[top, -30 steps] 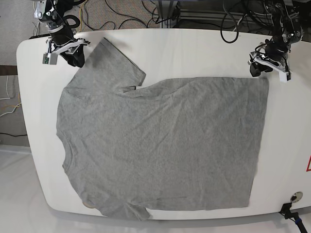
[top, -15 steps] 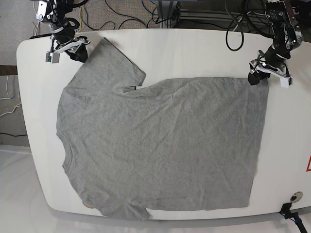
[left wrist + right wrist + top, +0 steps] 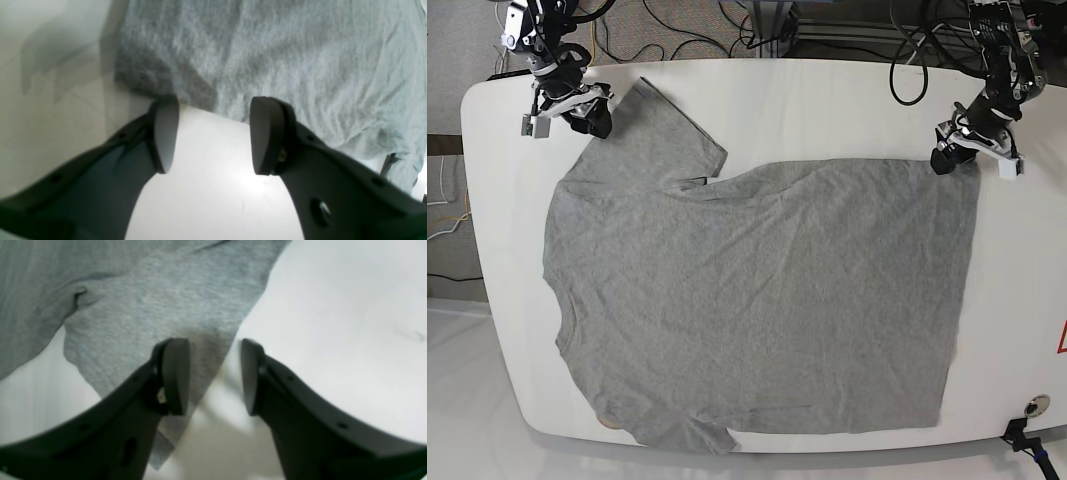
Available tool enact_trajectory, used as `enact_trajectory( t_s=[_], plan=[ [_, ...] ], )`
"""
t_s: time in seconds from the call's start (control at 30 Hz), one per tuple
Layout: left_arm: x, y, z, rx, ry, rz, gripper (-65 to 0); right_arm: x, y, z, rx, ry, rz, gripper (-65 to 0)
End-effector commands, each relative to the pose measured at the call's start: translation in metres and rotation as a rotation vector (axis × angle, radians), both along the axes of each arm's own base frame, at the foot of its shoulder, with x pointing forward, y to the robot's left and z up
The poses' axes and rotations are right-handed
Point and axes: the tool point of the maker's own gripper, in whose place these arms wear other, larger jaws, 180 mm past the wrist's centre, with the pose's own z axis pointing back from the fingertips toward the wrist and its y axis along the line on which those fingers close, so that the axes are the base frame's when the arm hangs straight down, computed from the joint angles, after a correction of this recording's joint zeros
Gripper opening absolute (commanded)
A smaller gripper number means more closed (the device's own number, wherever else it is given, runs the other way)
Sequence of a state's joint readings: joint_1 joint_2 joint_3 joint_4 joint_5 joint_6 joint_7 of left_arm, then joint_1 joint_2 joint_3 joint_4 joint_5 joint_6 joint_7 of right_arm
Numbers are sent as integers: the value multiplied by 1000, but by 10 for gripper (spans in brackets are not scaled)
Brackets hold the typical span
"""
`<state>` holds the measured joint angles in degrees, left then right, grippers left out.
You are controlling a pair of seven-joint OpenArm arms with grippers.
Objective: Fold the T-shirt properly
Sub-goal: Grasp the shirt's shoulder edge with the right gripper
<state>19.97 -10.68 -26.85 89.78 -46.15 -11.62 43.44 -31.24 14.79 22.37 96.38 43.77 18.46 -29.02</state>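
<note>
A grey T-shirt (image 3: 757, 300) lies spread flat on the white table (image 3: 827, 110), with one sleeve pointing to the far left corner. My right gripper (image 3: 595, 124) stands at that sleeve's edge. In the right wrist view it (image 3: 213, 376) is open, with one finger (image 3: 175, 373) over the sleeve (image 3: 160, 306) and the other over bare table. My left gripper (image 3: 944, 160) is at the shirt's far right hem corner. In the left wrist view it (image 3: 213, 136) is open, its fingertips over the cloth edge (image 3: 200, 103), which shows between them.
Black cables (image 3: 707, 35) run along the floor behind the table. A small round fitting (image 3: 1034, 405) sits near the front right corner, and a red mark (image 3: 1061, 340) shows at the right edge. The table's far edge lies close behind both grippers.
The left gripper has shifted slightly left and down to the hem corner. The right gripper has edged right onto the sleeve's edge. The shirt has not moved.
</note>
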Motion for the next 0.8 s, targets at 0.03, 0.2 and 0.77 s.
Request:
enact_trajectory(
  t_s=[0.03,0.2,0.77],
  plan=[
    [-8,-4,-7,6,43,-23,-477,14,-2,1,-1,-28,0,-416],
    [-8,-6,-7,3,43,-28,-650,22,0,-9,2,-14,-7,-420],
    [6,-4,11,16,-34,-27,-650,20,27,-6,4,20,77,-650]
  ],
)
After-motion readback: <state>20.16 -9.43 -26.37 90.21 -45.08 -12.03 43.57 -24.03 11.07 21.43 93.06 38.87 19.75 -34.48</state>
